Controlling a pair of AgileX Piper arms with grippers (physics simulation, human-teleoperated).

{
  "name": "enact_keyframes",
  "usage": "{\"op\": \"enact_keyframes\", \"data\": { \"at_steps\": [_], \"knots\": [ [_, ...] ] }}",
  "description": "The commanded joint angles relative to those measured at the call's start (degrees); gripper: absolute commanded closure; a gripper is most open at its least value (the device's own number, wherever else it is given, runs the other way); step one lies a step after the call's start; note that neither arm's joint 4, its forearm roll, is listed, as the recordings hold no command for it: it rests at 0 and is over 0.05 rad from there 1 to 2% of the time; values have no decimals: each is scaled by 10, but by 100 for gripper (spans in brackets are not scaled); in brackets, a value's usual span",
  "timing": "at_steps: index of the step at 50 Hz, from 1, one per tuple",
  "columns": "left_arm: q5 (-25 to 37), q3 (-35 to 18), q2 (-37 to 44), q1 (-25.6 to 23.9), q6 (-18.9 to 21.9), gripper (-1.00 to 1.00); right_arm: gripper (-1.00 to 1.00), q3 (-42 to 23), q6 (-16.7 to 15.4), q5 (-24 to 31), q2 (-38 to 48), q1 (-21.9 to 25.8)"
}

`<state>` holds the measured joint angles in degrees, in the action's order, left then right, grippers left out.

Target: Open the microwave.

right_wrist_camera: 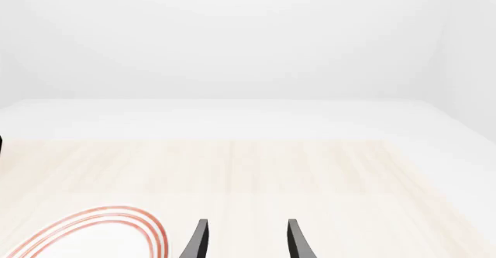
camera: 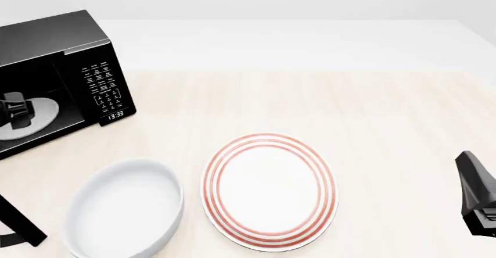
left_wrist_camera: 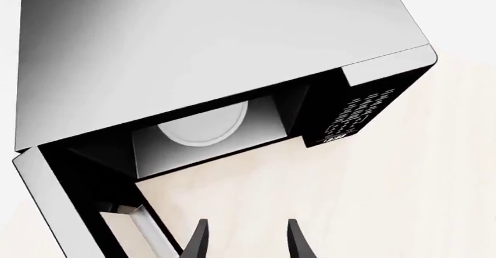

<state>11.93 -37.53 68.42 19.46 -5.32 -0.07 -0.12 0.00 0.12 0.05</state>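
A: Two end effectors are in our views. We see the left end effector (left_wrist_camera: pixel 246 240) with fingers spread and nothing between them, hanging in front of the microwave (camera: pixel 66 66). The right end effector (right_wrist_camera: pixel 246 240) is likewise spread and empty, parked at the near right of the surface (camera: pixel 372 107), well apart from the work.

B: Where do we locate the microwave?

A: At the far left of the surface. Its door (left_wrist_camera: pixel 85 211) is swung out wide on the left hinge, so the cavity and the pale turntable (left_wrist_camera: pixel 203 124) are exposed. The keypad panel (camera: pixel 101 86) faces us, with the clock (camera: pixel 115 115) below it.

B: Why is the left end effector held clear?

A: We judge the opening step complete; open fingers suit a release from the handle, which we cannot see here.

B: Anything else nearby?

A: A white bowl (camera: pixel 124 208) and a red-ringed plate (camera: pixel 270 191) lie in front, apart from the door's swing as far as we can tell.
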Motion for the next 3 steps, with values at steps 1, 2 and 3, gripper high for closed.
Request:
{"op": "enact_keyframes", "data": {
  "at_steps": [1,2,3],
  "knots": [
    [2,16,-11,2,-4,-100,-100,0,0,0,0,0],
    [2,16,-11,2,-4,-100,-100,0,0,0,0,0],
    [2,16,-11,2,-4,-100,-100,0,0,0,0,0]
  ]
}}
